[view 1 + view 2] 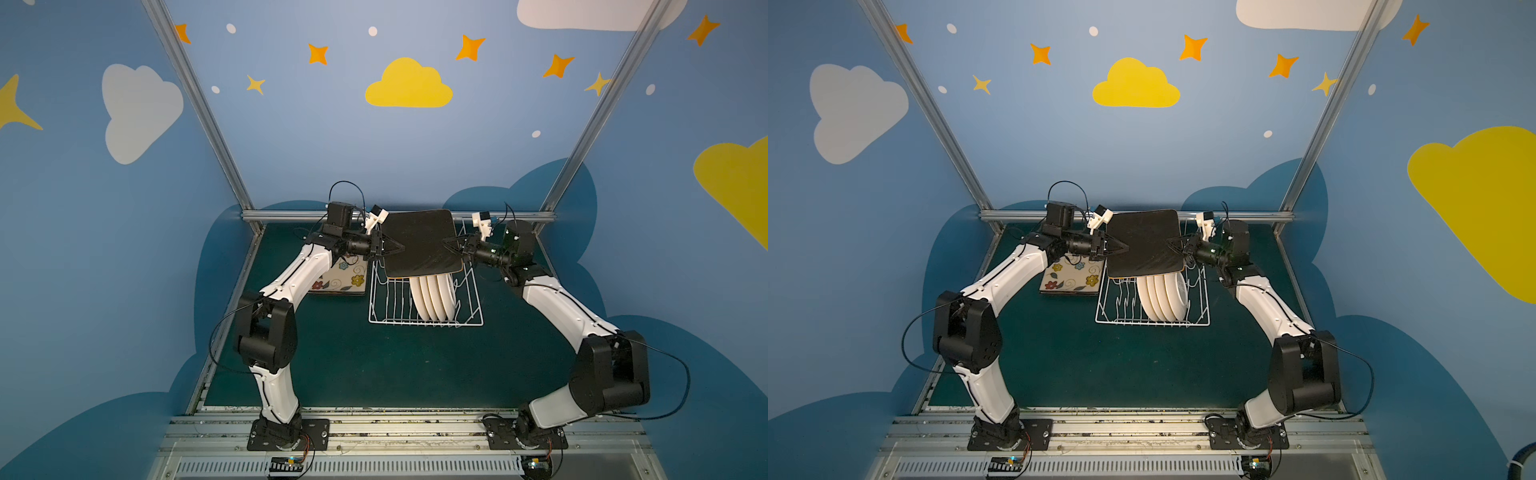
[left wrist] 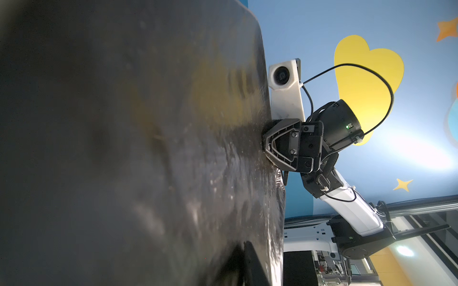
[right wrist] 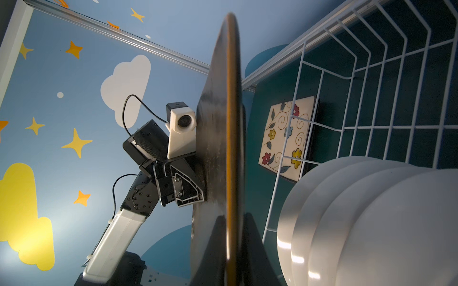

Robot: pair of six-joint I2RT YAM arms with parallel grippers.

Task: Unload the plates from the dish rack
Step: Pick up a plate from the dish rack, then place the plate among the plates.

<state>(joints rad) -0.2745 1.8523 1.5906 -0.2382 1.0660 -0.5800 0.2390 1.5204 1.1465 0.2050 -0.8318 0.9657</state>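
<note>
Black-backed plate [image 1: 419, 237] hangs over the dish rack [image 1: 395, 322]; my left pincer [image 1: 397, 248] and right pincer [image 1: 448, 242] clench its opposite edges.

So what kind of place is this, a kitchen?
Probably a robot practice booth, not a kitchen: a left arm and right arm bolted to a metal rail, cloud-and-star painted walls, one dish rack on a green mat.

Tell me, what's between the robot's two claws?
The black plate, above the rack; both top views show the left claw and right claw at its edges.
</note>
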